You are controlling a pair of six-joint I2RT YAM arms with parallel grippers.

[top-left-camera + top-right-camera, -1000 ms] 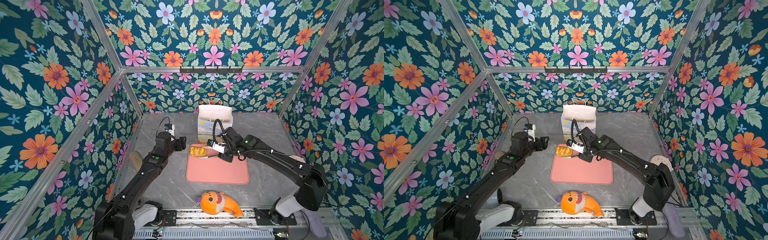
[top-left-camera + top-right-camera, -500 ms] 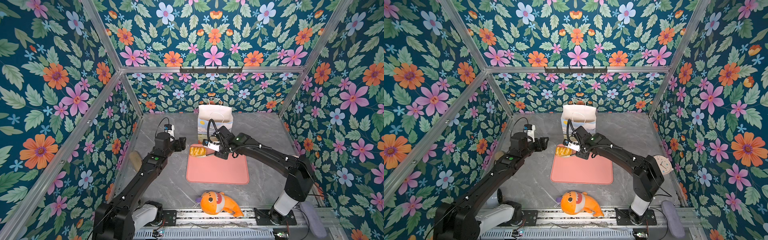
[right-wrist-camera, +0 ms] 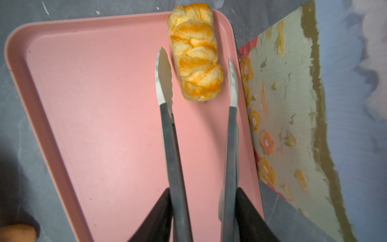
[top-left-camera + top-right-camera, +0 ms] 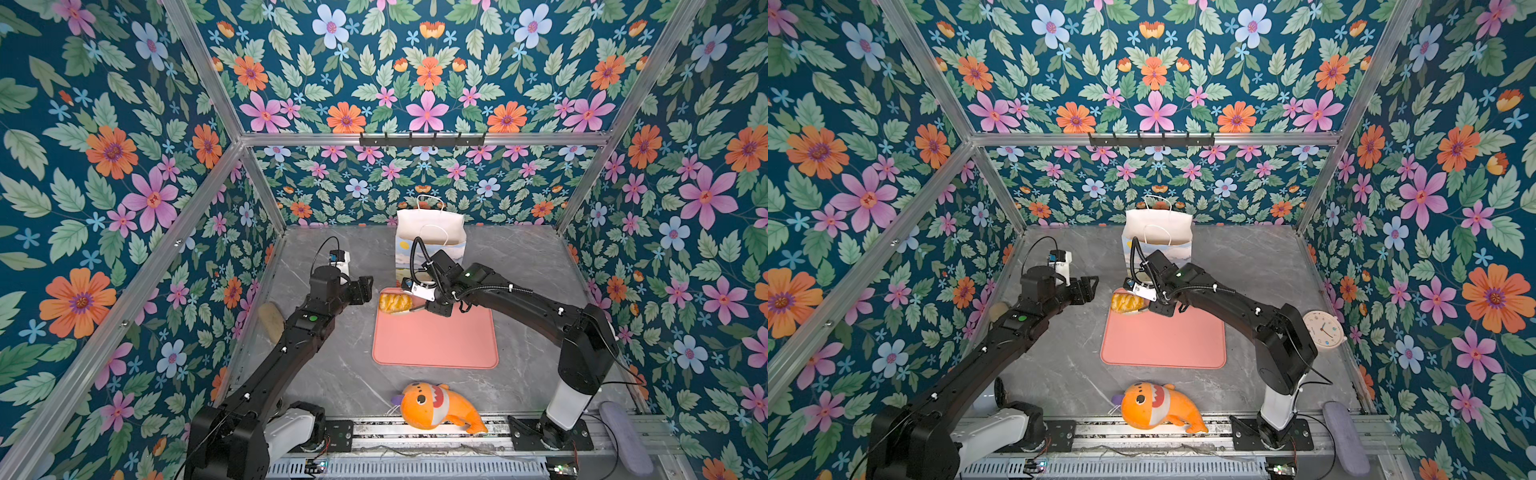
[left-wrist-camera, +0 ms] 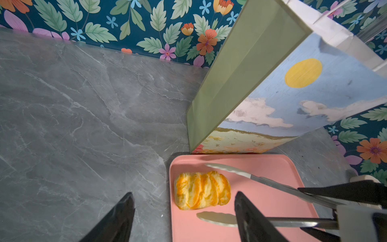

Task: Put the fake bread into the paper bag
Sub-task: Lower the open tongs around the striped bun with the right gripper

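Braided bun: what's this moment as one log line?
right claw: shut on tongs | tongs: open, straddling braided bun on pink tray | left claw: open, empty

In both top views the paper bag (image 4: 430,226) stands at frame centre, the tray (image 4: 436,340) lies just below it, the fake bread (image 4: 392,302) sits on the tray's upper left corner between the tips of the tongs (image 3: 231,130), the plush fish (image 4: 432,409) lies at lower centre, and the oblong block (image 4: 271,318) lies left of the tray.
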